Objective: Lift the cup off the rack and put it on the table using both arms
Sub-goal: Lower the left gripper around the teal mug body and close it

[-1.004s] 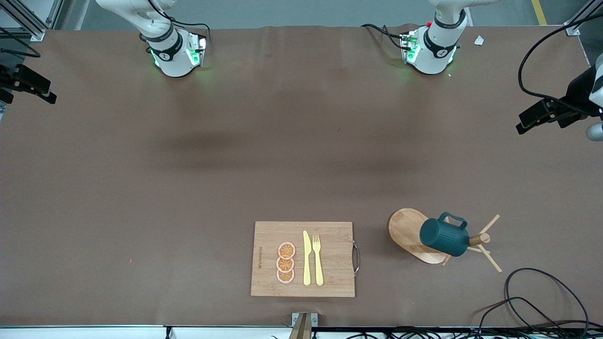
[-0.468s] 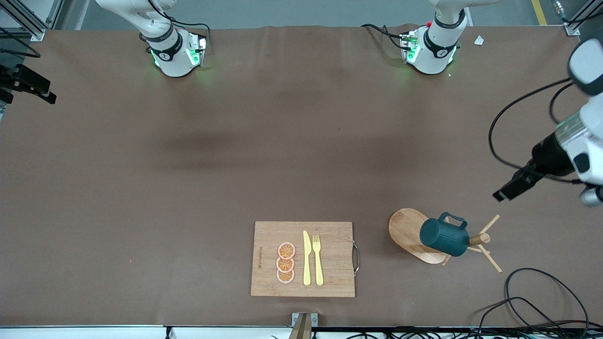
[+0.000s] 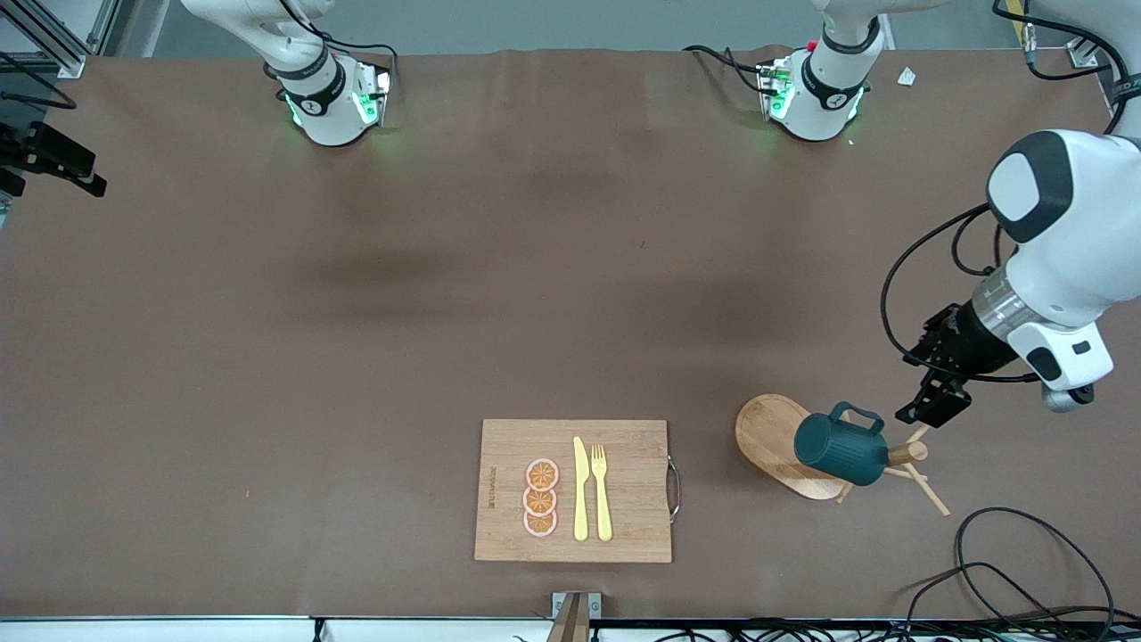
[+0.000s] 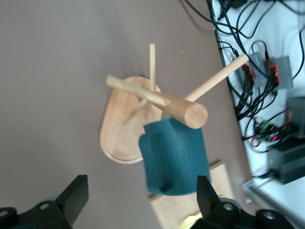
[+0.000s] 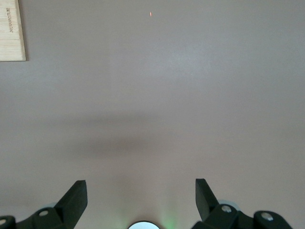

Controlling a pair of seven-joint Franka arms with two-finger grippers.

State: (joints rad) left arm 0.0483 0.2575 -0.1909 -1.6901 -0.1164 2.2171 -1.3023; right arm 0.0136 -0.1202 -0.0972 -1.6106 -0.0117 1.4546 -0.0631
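**Cup not yet lifted, my left claw closing in on the rack**

My left claw [image 3: 931, 406] hangs above the rack [image 3: 784, 446], near its upper pegs, with its fingers [image 4: 74, 195] spread wide and nothing between them. In the left wrist view the cup [image 4: 174, 160] sits between my fingertips in the frame, but I judge I am well above it and touching nothing.

The cup [image 3: 841, 449] hangs by its handle on a peg of the rack, tilted, over the oval wooden base. The rack stands on the surface [image 3: 357, 357] toward the left arm's end, beside the cutting board [image 3: 508, 446], which carries orange slices [image 3: 540, 497], a knife [image 3: 580, 489] and a fork [image 3: 602, 490].

My right claw [image 5: 141, 200] waits over bare surface, fully open and empty.

By my reckoning the task is barely begun: I have only an approach. Gripping the cup, slipping it off the peg and setting it down on the surface are all left.
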